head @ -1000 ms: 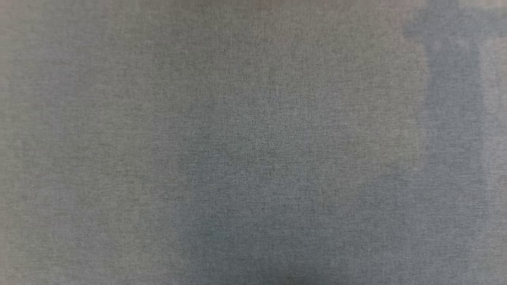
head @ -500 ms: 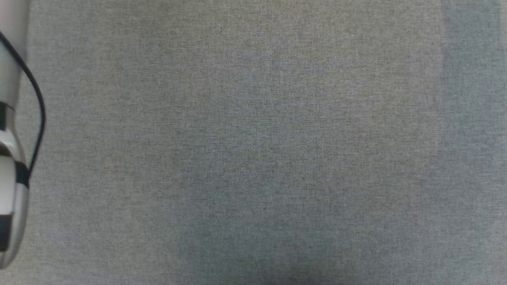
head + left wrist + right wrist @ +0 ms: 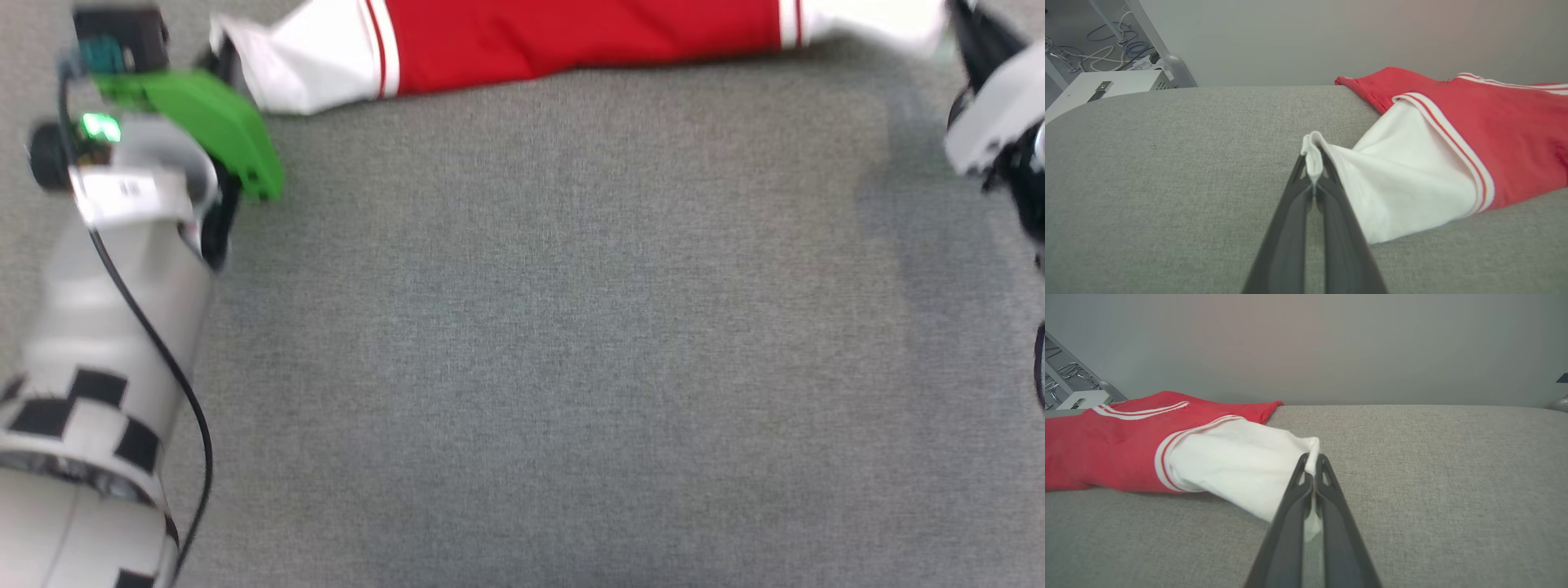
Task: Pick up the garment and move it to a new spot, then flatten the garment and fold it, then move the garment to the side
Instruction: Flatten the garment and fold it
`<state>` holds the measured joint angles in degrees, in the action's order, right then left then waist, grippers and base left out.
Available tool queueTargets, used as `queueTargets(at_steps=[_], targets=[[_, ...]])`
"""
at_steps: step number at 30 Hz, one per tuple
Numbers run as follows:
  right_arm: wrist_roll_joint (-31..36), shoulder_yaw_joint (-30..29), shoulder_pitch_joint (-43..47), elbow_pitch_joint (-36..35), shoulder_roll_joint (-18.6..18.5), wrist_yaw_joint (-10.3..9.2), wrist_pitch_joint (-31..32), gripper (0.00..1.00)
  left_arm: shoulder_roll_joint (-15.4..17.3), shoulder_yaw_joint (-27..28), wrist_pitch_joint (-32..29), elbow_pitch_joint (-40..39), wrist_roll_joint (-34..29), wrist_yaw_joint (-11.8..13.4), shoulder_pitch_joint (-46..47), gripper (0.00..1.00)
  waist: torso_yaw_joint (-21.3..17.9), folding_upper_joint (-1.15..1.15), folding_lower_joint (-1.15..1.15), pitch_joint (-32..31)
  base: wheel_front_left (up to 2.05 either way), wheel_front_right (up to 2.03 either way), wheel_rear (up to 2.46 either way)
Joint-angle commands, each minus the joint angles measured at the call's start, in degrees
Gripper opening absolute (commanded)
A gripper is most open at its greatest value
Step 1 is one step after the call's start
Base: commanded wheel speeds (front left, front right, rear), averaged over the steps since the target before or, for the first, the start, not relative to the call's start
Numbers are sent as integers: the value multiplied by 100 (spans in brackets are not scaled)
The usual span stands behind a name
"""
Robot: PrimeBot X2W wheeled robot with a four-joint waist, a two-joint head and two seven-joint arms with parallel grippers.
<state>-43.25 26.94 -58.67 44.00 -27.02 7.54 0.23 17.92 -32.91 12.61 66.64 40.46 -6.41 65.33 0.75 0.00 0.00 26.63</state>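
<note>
"Garment [image 3: 571,37] position, for the record?"

"It lies along the far edge of the grey surface [image 3: 522,327], stretched from left to right. At the left, the left tool [image 3: 1312,163] is pinched tight on the hem of the left sleeve [image 3: 1396,183], with a small fold of white cloth standing up between the tips. Next comes the red body, then the right sleeve [image 3: 1241,469]. At the far right, the right tool [image 3: 1312,463] is clamped the same way on that sleeve's edge."

"Appearance?"

"The body is red and the short sleeves are white, with red-and-white stripe trim [image 3: 1453,151] where each sleeve joins. No lettering is visible on the side that shows. In the wrist views the body looks bunched and doubled over, not flat."

"Handling assessment?"

"I judge it soft, light and limp. It drapes from each hold, has no stiffness of its own, and should crease readily and slide over the woven surface. It is not fragile. The present holds at the sleeve ends suit spreading it wide. Each is only a thin pinch of hem and could slip under a hard pull, so moderate tension is advised. For folding, I would recommend holds at the shoulders or the bottom hem corners."
</note>
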Motion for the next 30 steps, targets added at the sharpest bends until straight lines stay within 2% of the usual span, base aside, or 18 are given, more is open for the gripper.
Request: queueTargets(at_steps=[1,9,16,24,30], targets=[[-94,14,262,-91,-45,-5,-43,0,4,0,68,-50,67,-31,-298,0,-13,0,0,-444,0,0,0],[-301,-215,1696,-507,-171,-5,-149,0,56,-30,178,-547,164,90,-1800,0,-18,0,0,-1194,0,0,0],[-274,-657,2889,-732,-77,-5,-107,0,219,74,39,-1203,460,270,-3079,0,-25,0,0,-1827,0,0,0],[-25,-1393,4295,-1247,96,-5,138,0,651,262,-223,-2650,785,878,-4586,0,-6,0,0,-2316,0,0,0],[321,-2137,5374,-1915,351,-5,594,0,1180,345,-657,-4254,882,1674,-5753,0,55,0,0,-2585,0,0,0]])
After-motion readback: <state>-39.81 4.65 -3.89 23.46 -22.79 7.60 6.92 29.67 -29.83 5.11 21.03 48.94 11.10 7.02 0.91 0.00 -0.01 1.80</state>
